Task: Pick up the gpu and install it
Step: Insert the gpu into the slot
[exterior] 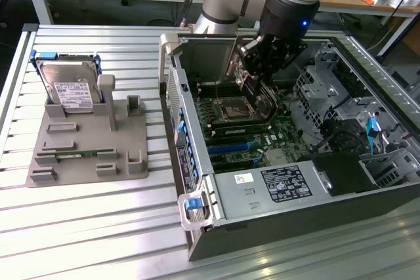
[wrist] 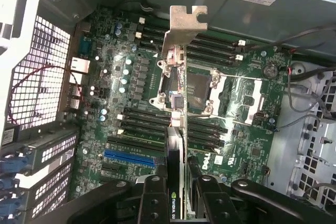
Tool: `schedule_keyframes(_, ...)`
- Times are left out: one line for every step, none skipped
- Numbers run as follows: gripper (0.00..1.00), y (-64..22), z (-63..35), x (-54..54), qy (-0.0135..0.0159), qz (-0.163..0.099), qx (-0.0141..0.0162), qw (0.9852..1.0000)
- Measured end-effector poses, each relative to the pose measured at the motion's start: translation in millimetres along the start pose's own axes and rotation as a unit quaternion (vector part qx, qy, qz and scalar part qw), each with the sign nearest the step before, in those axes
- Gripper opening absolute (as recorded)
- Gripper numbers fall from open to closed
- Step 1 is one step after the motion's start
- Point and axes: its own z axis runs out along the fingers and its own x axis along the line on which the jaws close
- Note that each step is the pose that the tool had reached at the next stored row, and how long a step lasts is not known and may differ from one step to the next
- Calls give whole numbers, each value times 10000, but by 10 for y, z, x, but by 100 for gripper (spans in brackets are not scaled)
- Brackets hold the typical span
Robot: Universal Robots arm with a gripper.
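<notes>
- Gripper [exterior: 254, 82], exterior view: it hangs inside the open computer case [exterior: 191, 129] on the desk [exterior: 98, 227], fingers clamped on the gpu [exterior: 261, 100], which is held clear above the motherboard [exterior: 246, 142]; a steady carry away from the case walls seems wise
- Wrist view: the gpu [wrist: 179, 103] shows edge-on between the fingers [wrist: 154, 198], its silver bracket [wrist: 185, 27] at the far end, over the processor socket [wrist: 197, 90]; the card runs across the blue slot [wrist: 128, 157], so I judge it needs squaring to a slot before seating
</notes>
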Motion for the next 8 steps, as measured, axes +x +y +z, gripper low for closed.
schedule_keyframes(26,0,1,0,0,-26,-1,10000)
schedule_keyframes(26,0,2,0,1,-53,-1,10000)
schedule_keyframes(26,0,2,0,1,-70,-2,10000)
schedule_keyframes(26,0,4,0,1,-115,-3,9999)
schedule_keyframes(26,0,7,0,2,-201,-5,9998)
schedule_keyframes(26,0,8,0,3,-218,-6,9998)
schedule_keyframes(26,0,9,0,3,-231,-6,9997)
schedule_keyframes(26,0,10,0,3,-257,-7,9997)
